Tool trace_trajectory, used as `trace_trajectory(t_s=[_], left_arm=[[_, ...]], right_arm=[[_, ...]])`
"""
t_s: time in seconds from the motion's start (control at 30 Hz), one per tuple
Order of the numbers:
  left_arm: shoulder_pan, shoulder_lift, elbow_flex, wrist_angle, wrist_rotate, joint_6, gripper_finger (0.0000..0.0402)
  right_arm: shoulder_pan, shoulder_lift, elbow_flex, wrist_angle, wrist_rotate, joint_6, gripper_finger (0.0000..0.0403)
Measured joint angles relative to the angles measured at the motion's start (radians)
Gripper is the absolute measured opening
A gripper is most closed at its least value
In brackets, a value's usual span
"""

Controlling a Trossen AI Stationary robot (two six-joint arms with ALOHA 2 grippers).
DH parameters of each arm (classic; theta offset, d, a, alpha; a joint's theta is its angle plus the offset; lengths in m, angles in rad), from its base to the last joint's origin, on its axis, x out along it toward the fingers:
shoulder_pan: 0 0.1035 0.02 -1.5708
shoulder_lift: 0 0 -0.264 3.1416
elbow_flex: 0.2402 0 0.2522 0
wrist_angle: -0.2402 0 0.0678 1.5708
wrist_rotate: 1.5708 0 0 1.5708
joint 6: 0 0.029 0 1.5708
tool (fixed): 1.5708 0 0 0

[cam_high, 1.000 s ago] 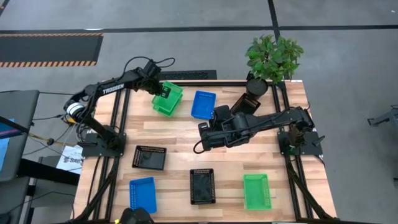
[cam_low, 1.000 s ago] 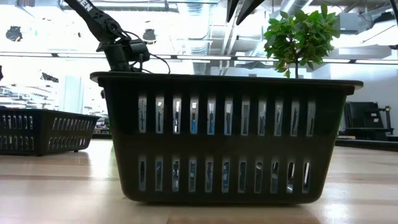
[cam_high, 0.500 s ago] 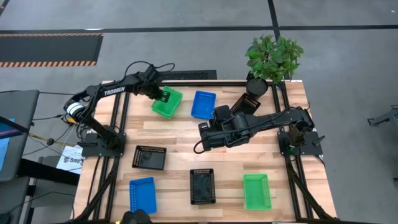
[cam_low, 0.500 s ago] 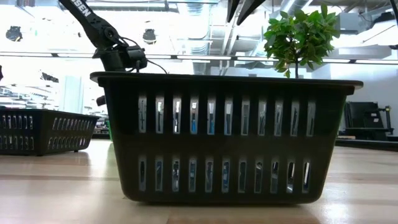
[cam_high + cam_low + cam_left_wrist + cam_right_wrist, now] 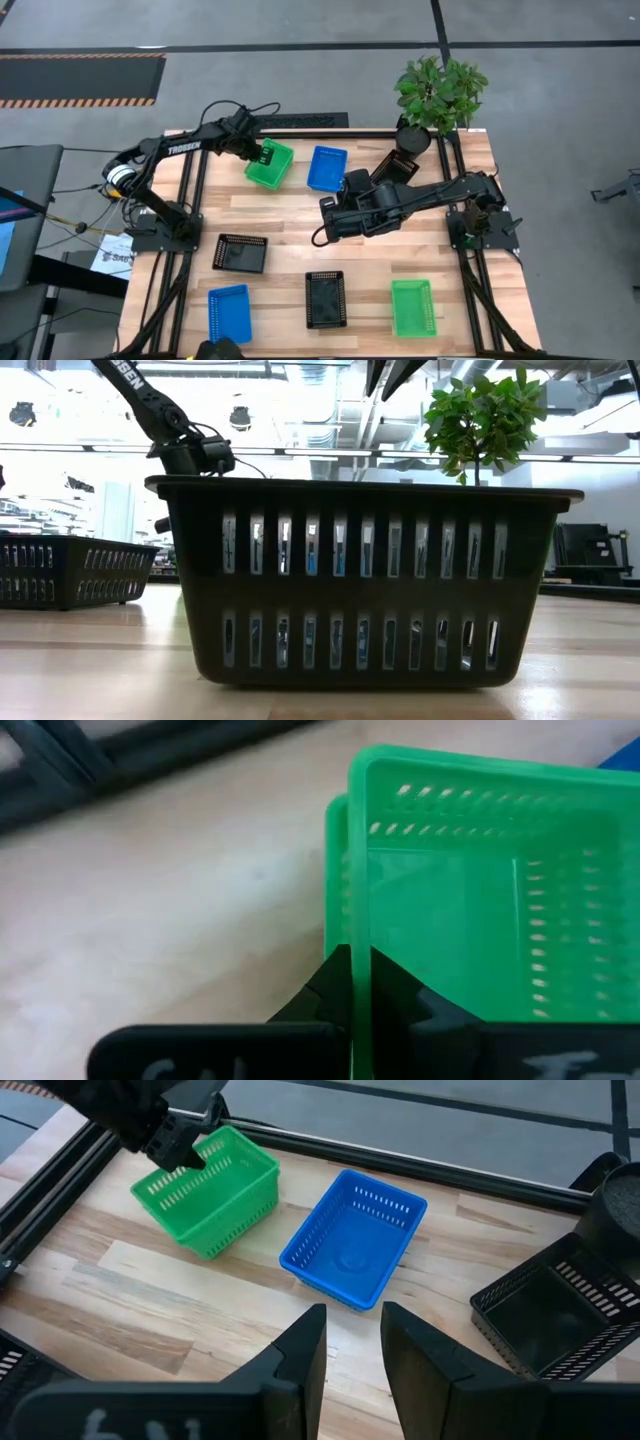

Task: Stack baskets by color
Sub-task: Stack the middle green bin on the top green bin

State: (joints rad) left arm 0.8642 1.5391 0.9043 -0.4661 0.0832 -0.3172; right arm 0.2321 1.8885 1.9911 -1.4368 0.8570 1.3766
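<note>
So the left pincer (image 5: pixel 262 153) is clamped on the wall of a green basket (image 5: pixel 271 163) at the far left of the desk (image 5: pixel 290 235), and the left wrist view shows both fingers pinching that thin rim, with what looks like a second green one nested under it. The other green basket (image 5: pixel 413 307) sits way off at the near right, so my guess is the job is bringing the greens together: lift straight so the wall doesn't slip out of that skinny pinch, keep it level, and clear the blue basket (image 5: pixel 326 168) just beside it. The right pincer (image 5: pixel 352 1342) hovers mid-desk, fingers slightly apart and gripping nothing, looking at that blue basket. Another blue basket (image 5: pixel 229 311) and two black baskets (image 5: pixel 240 252) wait along the near side. Only readable text: "TROSSEN" on the left arm (image 5: pixel 183 148).
</note>
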Motion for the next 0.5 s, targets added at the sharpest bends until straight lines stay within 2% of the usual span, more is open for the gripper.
trace_trajectory(t_s=[0.13,0.27,0.5], left_arm=[[0.0,0.0,-0.038,0.048,0.027,-0.027,0.0001],[0.0,0.0,-0.04,0.072,0.04,-0.038,0.002],[-0.001,0.0,-0.04,0.079,0.102,-0.065,0.0106]], right_arm=[[0.0,0.0,0.0,0.0,0.0,0.0,0.0118],[0.0,0.0,0.0,-0.005,0.0,0.0,0.0118],[-0.004,0.0,0.0,-0.011,0.0,0.001,0.0118]])
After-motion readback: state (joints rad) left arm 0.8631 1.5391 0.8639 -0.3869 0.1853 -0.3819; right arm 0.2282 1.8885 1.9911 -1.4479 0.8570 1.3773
